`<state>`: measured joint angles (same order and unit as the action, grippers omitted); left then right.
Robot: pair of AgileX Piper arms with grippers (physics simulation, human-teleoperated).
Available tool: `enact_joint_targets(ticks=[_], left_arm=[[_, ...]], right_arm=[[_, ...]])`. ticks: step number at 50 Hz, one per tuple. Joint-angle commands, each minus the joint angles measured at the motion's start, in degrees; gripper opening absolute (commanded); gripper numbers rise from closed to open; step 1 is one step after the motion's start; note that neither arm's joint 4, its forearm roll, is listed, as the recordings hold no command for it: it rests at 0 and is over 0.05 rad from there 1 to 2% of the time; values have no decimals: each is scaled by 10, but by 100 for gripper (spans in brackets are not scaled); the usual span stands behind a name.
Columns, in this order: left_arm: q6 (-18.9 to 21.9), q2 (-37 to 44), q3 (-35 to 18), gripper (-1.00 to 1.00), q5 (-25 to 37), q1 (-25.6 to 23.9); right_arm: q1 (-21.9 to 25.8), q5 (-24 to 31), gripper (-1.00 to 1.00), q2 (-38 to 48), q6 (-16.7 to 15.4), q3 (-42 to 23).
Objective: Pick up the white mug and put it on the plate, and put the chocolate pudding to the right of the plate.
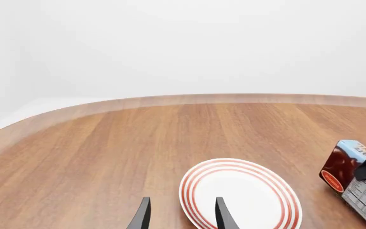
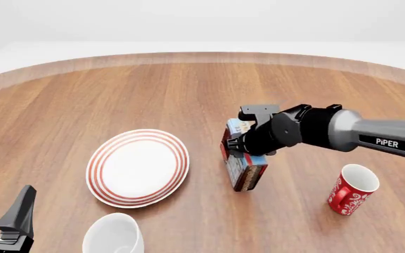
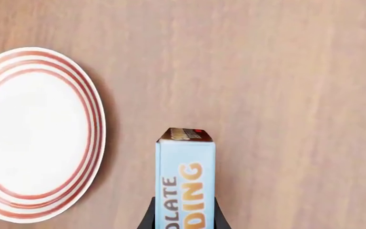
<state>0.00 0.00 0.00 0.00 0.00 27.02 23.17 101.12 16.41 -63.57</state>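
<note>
Chocolate pudding (image 3: 185,179) sits clamped between the two dark fingers of the right gripper (image 3: 184,217), which press on its narrow side faces; the light-blue lettered face is turned toward the wrist camera and the box runs out past the fingertips. In the front view the same box (image 2: 243,166) is tilted under the gripper, and it looks to be just clear of the wooden table (image 2: 188,89), though the angle makes that hard to judge. The plate (image 3: 34,133) lies flat on the table off to one side of the right fingers, apart from the box with a strip of bare wood between them.

The left gripper (image 1: 179,222) has its fingers apart with nothing between them. One fingertip overlaps the rim of the plate (image 1: 240,195) in the wrist picture, and the plate stretches away just beyond the tips. The white mug (image 2: 114,234) stands at the near edge of the front view, close beside the left gripper (image 2: 2,224) and just short of the plate's near rim. A red mug (image 2: 350,191) with a white swirl pattern stands well away from both sets of fingers, on the right arm's near side.
</note>
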Motion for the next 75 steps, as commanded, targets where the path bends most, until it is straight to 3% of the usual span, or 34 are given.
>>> enact_joint_targets(ticks=[1,25,26,29,50,75], left_arm=[[0,0,0,100,0,0],[0,0,0,100,0,0],[0,0,0,100,0,0],[0,0,0,100,0,0],[0,0,0,100,0,0],[0,0,0,100,0,0]], right_arm=[[2,-11,-100,22,17,-3],[-4,-12,-100,33,7,0],[-3,-12,100,32,7,0],[5,-12,100,28,13,-1],[10,12,100,-9,-28,-29],[9,16,100,-55,-50,-11]])
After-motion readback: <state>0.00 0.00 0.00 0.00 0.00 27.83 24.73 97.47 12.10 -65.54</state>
